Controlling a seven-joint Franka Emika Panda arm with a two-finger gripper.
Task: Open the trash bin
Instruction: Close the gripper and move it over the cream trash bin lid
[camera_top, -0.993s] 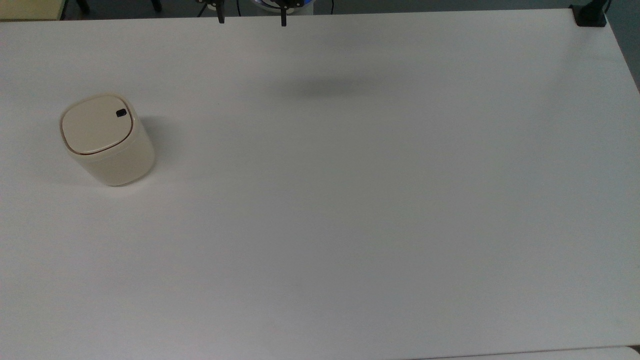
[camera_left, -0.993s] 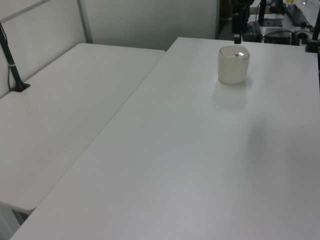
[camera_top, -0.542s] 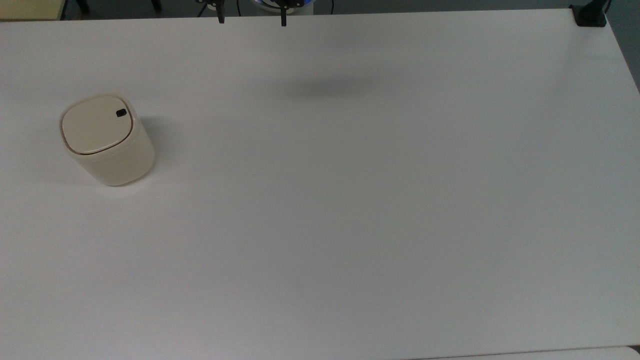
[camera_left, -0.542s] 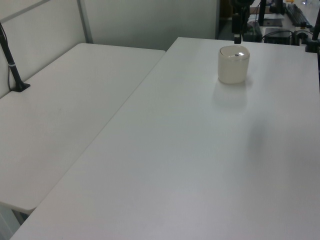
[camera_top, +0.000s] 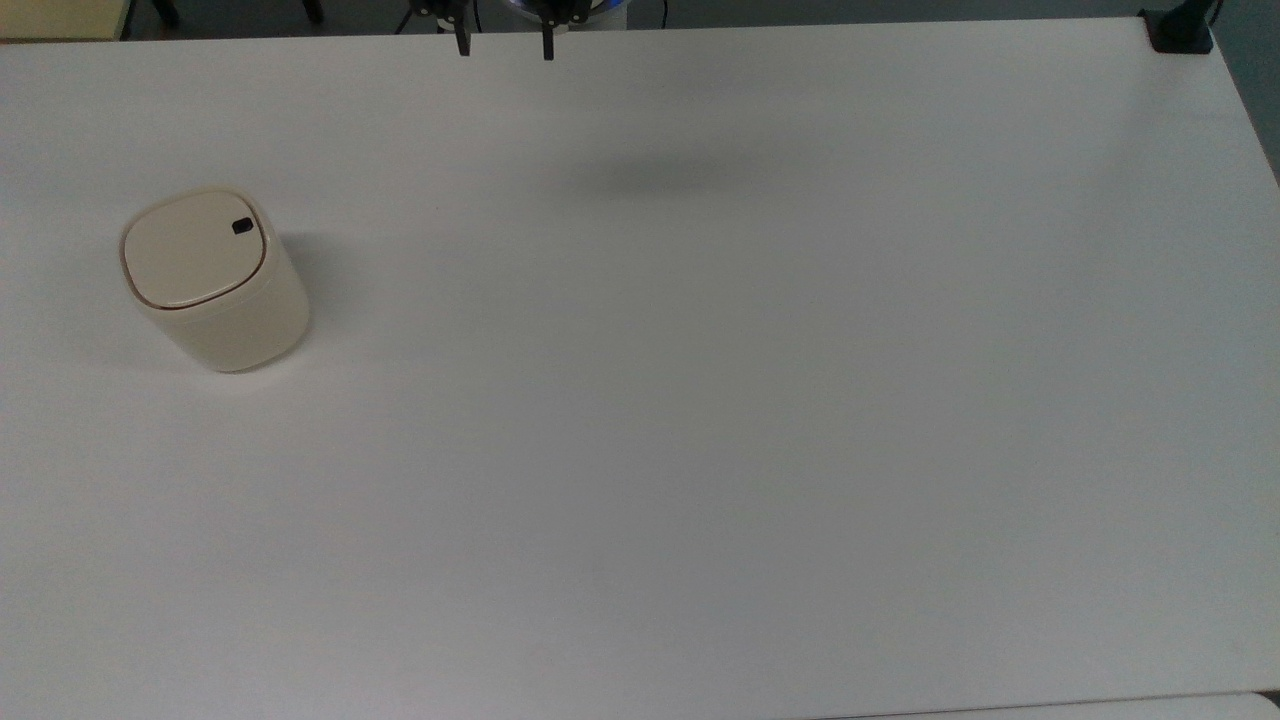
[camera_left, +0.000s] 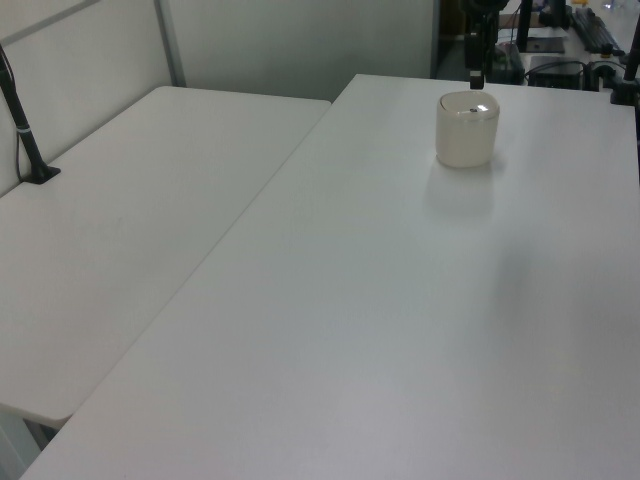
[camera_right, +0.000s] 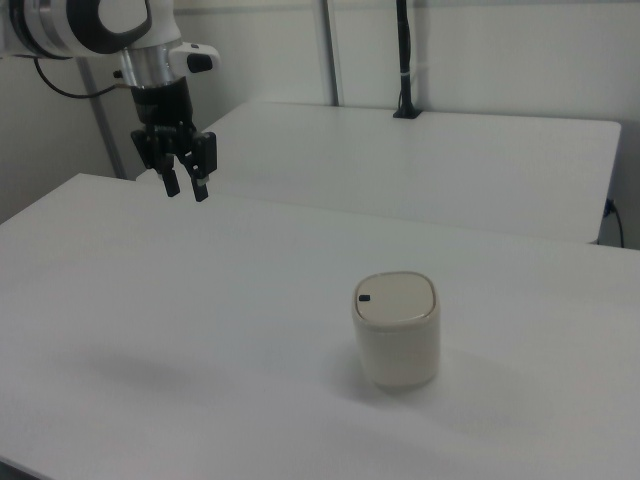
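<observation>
Gripper (camera_right: 186, 187) fingers closer; trash bin (camera_top: 212, 280) shut.

Soft, even overhead light falling on the white table (camera_top: 700, 400), bin (camera_top: 215, 280) casting a faint shadow toward the top view's right, a little glare showing on its lid in the left view.

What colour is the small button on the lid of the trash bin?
Black. The button sits near one corner of the cream trash bin, clearest in the top view.
</observation>
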